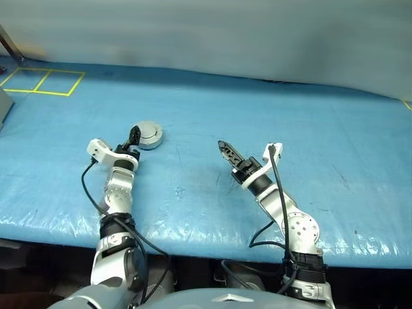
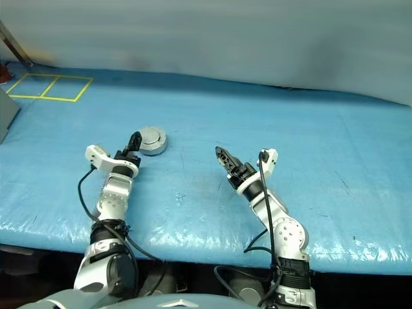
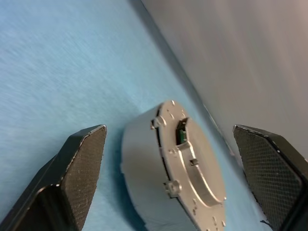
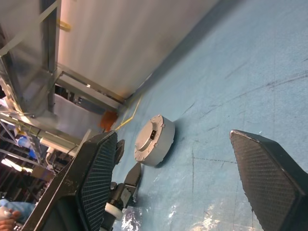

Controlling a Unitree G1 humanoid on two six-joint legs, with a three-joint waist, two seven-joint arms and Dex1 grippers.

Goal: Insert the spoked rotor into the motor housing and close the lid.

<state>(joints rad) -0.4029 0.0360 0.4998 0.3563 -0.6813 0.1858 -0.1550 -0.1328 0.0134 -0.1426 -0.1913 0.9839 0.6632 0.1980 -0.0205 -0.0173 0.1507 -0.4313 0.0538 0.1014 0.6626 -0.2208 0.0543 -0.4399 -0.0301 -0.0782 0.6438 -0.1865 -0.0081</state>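
Observation:
The motor housing (image 1: 149, 134) is a round grey can resting on the blue table, left of centre. The lid (image 3: 192, 163) lies shut on top of it, plain grey with small screws. The spoked rotor is hidden. My left gripper (image 1: 134, 135) is open, level, with its fingertips at the housing's near left side. In the left wrist view the housing (image 3: 144, 183) sits between the two spread fingers (image 3: 86, 163), with a gap on each side. My right gripper (image 1: 226, 152) is open and empty at the table's middle, pointing toward the housing (image 4: 155, 139).
Yellow tape squares (image 1: 42, 82) mark the table's far left corner, and a grey box (image 1: 3, 106) stands at the left edge. A pale wall (image 1: 257, 32) runs along the back. The table's front edge (image 1: 206, 248) is close below both arms.

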